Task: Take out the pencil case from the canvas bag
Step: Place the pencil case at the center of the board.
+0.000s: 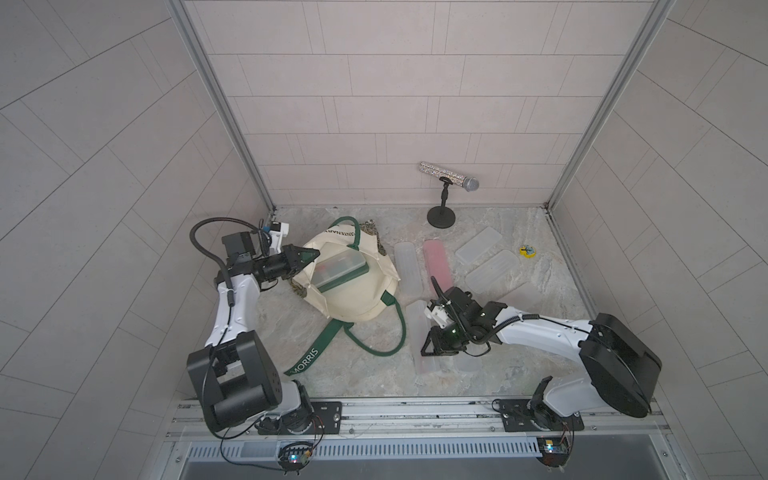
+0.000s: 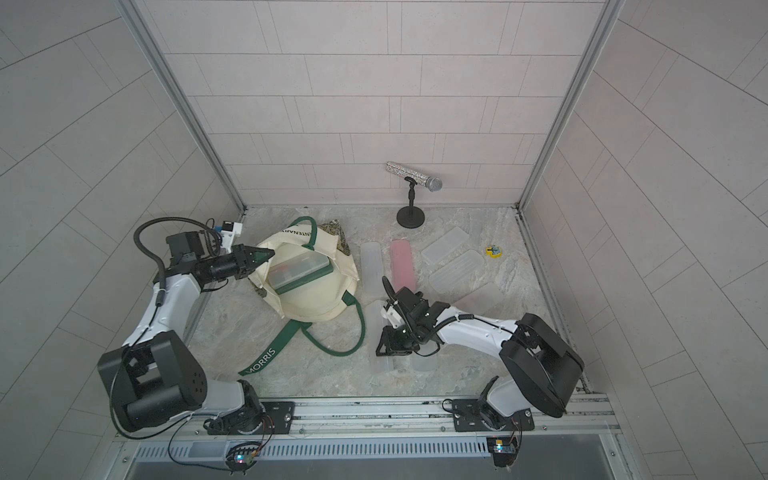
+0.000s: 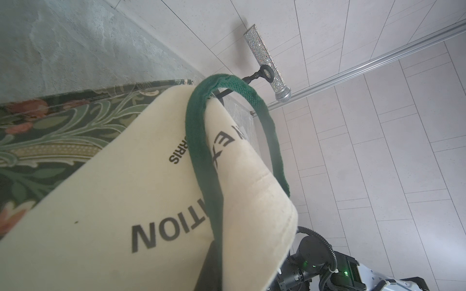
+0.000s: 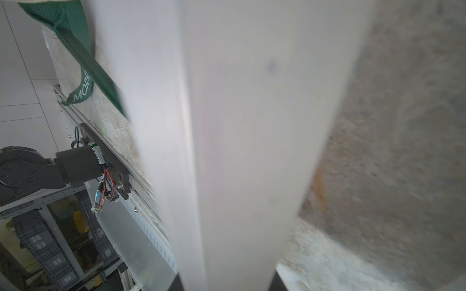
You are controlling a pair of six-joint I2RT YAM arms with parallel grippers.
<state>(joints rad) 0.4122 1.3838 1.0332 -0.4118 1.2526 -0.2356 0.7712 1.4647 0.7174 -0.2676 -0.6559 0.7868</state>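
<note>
Bag (image 1: 353, 301) lying mouth-open, green-rimmed case (image 1: 340, 270) inside. Left gripper (image 1: 312, 255) clenched on the bag's rim at 10 o'clock, case just beside its tips. Right gripper (image 1: 431, 348), at 4 o'clock, straddles frosted case (image 1: 415, 322); grip unclear.

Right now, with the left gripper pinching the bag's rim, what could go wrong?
The left gripper pinches only the rim of the bag; if the cloth slips, the mouth could fold over the green case inside. The right gripper sits low on a clear case; pulling away might drag it.
</note>
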